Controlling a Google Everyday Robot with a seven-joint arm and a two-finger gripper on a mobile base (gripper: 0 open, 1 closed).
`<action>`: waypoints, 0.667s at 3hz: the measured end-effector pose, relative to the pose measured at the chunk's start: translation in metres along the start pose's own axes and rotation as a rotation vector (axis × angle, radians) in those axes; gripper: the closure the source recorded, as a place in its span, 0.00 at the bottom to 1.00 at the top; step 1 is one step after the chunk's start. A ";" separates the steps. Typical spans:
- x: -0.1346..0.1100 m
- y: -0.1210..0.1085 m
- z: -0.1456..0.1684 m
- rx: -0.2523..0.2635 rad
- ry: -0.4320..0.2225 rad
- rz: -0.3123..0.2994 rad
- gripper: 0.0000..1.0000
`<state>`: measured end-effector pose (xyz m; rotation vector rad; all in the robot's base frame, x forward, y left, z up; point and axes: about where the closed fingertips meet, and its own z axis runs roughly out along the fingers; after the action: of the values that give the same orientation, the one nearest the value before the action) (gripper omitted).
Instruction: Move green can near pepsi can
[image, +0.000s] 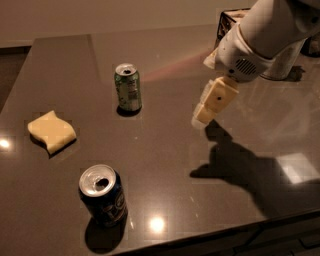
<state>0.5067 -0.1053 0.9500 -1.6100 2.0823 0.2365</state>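
While arm (270, 35) slants downward, pincer (201, 115) seemingly hovers apart from green can (128, 88).

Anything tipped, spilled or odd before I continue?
Nothing stands out. The green can and pepsi can stand upright and apart, no spill visible; the yellow sponge lies flat at left. The gripper hangs right of the green can, touching nothing.

Legible text: none I can read.
- Small green aluminium drink can (128, 89): pale label print, too fine to read.
- Dark navy-blue aluminium drink can (103, 196): round white-and-blue logo, no letters I can make out.
- Cream two-finger gripper (201, 115): hangs right of the green can, well apart.
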 end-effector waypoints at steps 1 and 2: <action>-0.038 -0.016 0.031 -0.017 -0.081 -0.015 0.00; -0.087 -0.043 0.068 -0.018 -0.155 -0.037 0.00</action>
<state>0.5820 -0.0136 0.9398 -1.5860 1.9377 0.3560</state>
